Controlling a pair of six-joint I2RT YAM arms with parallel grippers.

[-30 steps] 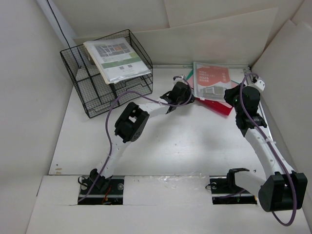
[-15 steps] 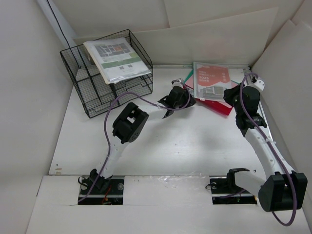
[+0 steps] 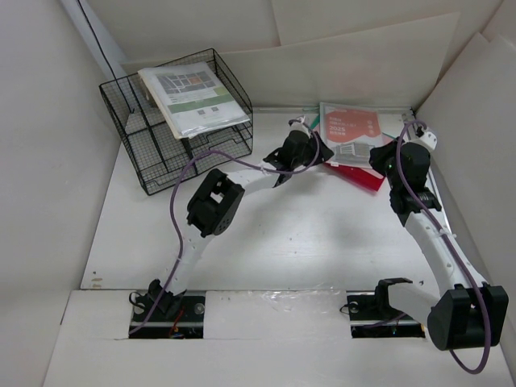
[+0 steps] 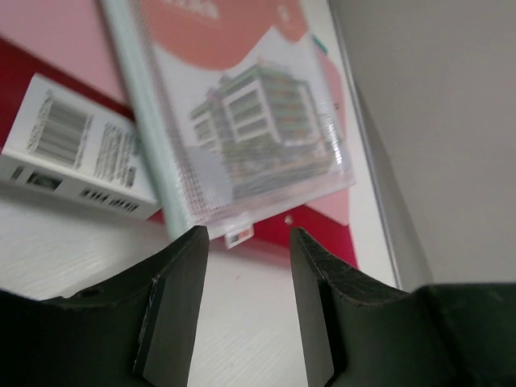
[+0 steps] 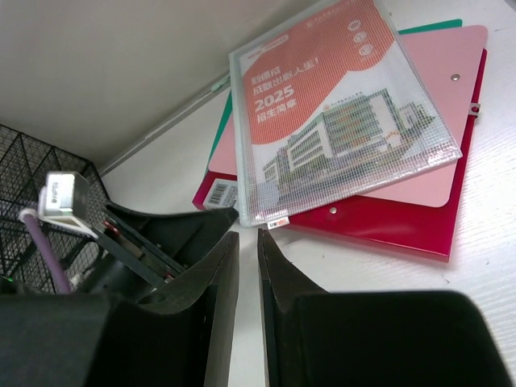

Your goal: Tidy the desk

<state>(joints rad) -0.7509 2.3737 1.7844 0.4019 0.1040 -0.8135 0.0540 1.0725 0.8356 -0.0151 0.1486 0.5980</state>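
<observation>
Left wrist view, left end effector (image 4: 248, 235) parted, empty, low over the desk (image 4: 72, 251), right end effector (image 5: 247, 235) narrow, empty

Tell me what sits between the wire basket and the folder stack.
The left gripper, tips near the folder stack, above bare desk; seen in the top view.

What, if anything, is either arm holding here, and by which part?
Nothing is held. The left gripper is open, its fingers just short of the mesh pouch at its near corner. The right gripper shows a narrow, empty gap.
</observation>
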